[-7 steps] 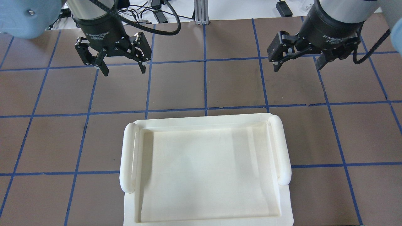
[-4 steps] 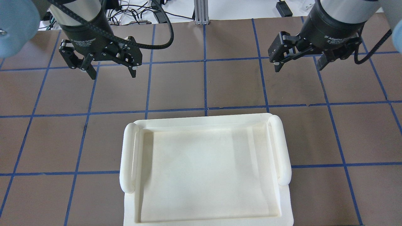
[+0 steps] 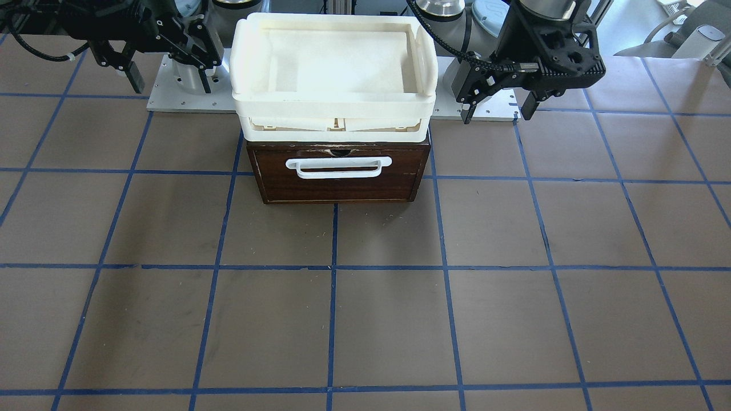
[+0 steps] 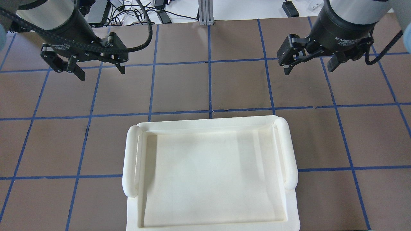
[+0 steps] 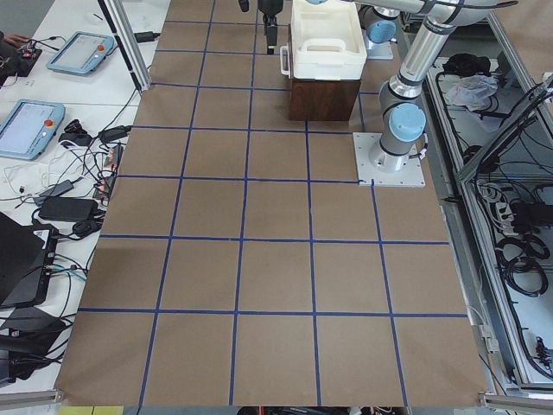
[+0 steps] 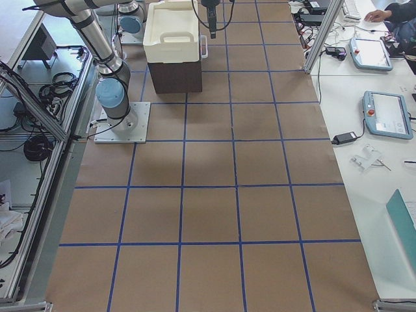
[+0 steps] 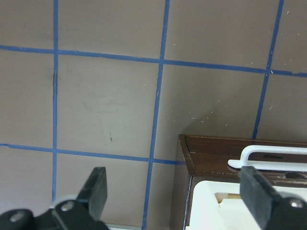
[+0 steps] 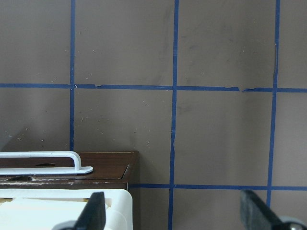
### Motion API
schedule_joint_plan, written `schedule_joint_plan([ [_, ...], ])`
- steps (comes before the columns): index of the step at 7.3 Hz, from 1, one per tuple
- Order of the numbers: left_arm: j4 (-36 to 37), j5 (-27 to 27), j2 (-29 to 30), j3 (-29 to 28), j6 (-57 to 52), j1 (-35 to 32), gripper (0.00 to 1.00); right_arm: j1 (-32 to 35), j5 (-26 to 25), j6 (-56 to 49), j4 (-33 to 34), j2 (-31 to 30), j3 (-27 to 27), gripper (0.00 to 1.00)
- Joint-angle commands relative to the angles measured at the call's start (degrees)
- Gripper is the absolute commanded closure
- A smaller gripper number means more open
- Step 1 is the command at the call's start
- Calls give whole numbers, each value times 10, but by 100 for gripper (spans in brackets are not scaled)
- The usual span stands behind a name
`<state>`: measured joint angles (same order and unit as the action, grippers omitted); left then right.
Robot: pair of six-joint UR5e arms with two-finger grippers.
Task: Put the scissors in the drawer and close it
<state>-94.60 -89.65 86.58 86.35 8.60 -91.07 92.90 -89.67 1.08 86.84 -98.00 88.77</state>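
Drawer (image 3: 342, 189) seen pushed in, placed midway along the worktop's (image 3: 365, 319) robot-side edge, white tray (image 3: 334, 106) stacked on top, left end effector (image 4: 102, 73) and right end effector (image 4: 308, 69) held wide open, raised one at each side.

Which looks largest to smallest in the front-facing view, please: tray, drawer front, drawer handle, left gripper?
1. Tray.
2. Drawer front.
3. Left gripper, though raised nearer the camera, so unsure.
4. Handle.

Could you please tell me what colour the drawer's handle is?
The handle is white, on the dark brown drawer; clearest in the front-facing view.
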Motion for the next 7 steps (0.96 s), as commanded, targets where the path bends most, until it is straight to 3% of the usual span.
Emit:
schedule_joint_plan([
  [1,8,0,10,8,-6,2,0,0,0,0,-1,0,0,0],
  [2,62,0,20,11,-10,3,0,0,0,0,-1,0,0,0],
  [7,62,3,-12,36,-7,3,0,0,1,0,-1,0,0,0],
])
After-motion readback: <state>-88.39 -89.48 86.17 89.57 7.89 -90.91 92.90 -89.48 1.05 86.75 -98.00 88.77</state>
